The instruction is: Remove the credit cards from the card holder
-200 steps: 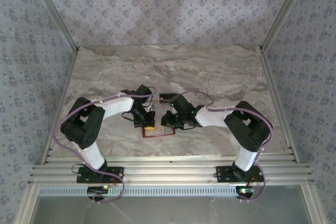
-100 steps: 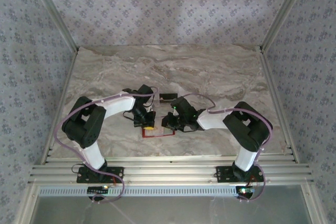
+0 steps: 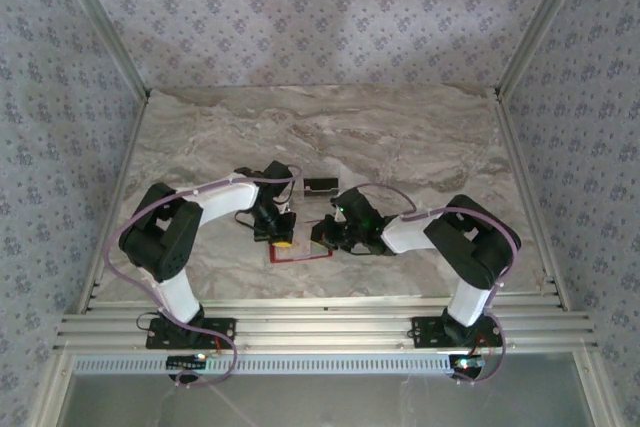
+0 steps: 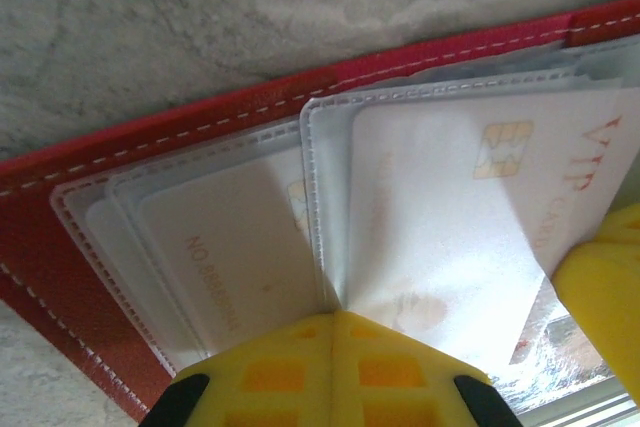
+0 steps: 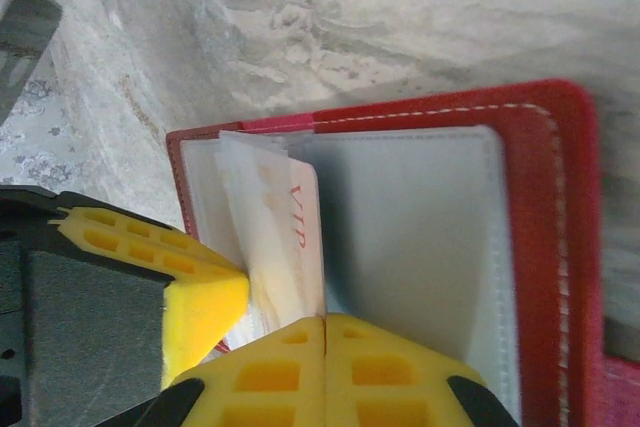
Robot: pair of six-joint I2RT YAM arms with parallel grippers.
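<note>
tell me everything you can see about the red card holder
The card holder is a flat red folding wallet with pale stitching, lying open on the marble table between the arms. One side shows a plain grey-white panel; the other holds overlapping clear plastic sleeves with whitish cards inside. The left gripper is shut on the sleeves' edge, and the right gripper pinches a white VIP card at its corner.

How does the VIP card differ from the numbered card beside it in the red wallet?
The VIP card shows a gold chip and red lettering; the numbered card shows faint orange digits. The VIP card's sleeve overlaps the numbered card's edge. Both are pale, in clear sleeves.
</note>
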